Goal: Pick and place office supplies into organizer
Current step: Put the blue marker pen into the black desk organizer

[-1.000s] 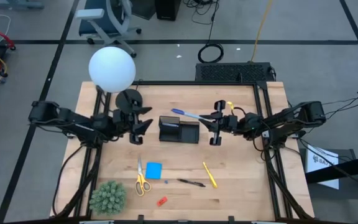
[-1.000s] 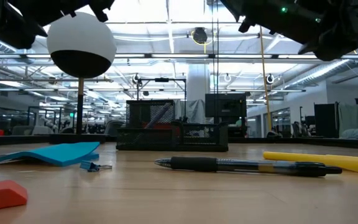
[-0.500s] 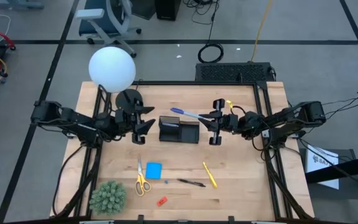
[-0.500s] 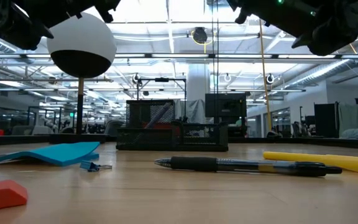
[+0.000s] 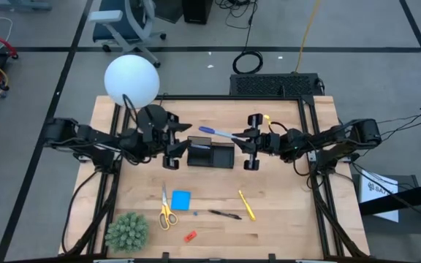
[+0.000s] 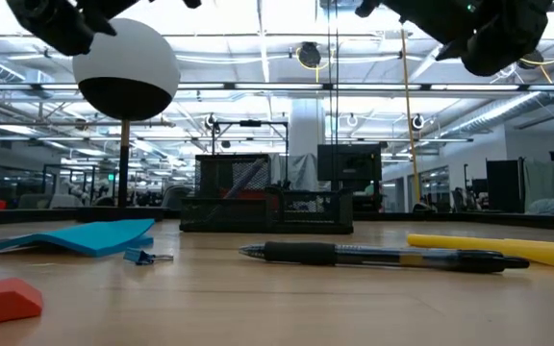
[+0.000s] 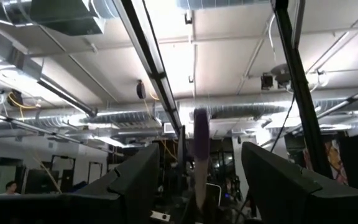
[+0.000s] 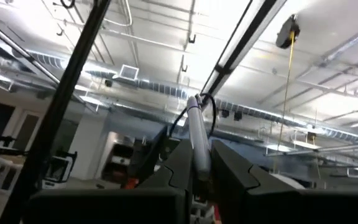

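My right hand (image 5: 248, 150) sits just right of the organizer (image 5: 210, 153) at mid-tabletop (image 5: 283, 212), fingers pinched on the bluish-purple pen (image 5: 218, 134), which slants out over the organizer's back edge. In the right wrist view the pen (image 8: 197, 140) stands clamped between my fingers (image 8: 178, 163). My left hand (image 5: 172, 146) is just left of the organizer, fingers spread, holding nothing.

Lying nearer the front edge: yellow-handled scissors (image 5: 165, 210), blue note pad (image 5: 180, 200) just beside them, black pen (image 5: 225, 214), yellow pen (image 5: 247, 204), red piece (image 5: 190, 236). Green plant (image 5: 126, 232) at the front left corner.
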You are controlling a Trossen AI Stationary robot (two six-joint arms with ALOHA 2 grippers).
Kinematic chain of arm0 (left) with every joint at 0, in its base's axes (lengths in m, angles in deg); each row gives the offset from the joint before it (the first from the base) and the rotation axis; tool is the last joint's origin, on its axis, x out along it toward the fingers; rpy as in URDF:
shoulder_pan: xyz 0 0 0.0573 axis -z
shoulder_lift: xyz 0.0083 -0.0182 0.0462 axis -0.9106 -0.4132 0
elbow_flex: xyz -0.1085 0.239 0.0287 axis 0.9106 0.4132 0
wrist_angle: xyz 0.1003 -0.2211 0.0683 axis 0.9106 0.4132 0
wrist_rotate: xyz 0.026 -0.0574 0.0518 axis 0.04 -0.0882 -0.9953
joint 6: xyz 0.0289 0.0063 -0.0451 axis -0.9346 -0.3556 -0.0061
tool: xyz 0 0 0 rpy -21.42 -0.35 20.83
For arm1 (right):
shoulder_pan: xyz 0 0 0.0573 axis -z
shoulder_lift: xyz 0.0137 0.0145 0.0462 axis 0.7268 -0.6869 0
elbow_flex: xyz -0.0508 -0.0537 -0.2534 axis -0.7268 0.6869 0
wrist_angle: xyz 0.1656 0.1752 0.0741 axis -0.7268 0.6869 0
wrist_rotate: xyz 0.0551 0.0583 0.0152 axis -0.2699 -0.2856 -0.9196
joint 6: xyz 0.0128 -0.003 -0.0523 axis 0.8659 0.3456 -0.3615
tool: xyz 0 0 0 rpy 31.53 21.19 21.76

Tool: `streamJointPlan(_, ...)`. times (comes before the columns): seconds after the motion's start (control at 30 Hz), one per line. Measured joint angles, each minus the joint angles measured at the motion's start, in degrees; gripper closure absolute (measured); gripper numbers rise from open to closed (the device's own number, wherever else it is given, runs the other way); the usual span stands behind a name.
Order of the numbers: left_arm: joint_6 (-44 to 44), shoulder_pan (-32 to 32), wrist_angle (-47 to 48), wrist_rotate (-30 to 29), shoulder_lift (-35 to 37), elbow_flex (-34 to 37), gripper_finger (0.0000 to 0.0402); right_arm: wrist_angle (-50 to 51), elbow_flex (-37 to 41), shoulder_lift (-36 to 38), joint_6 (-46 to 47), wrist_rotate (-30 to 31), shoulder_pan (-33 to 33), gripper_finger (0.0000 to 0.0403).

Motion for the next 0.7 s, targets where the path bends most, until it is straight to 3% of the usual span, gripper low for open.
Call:
streamJointPlan(0.27,2.70,-1.36,0.56,3.23,-4.74,-5.60,0.0167,0.22,-2.64,-1.58,-0.12,-2.44,0.22,0.0372)
streamJointPlan(0.7,5.00,-1.53,3.17,6.34,-5.25,-10.39,0.0167,0.14,-2.79,-1.59,0.05,-2.53,0.30,0.0372)
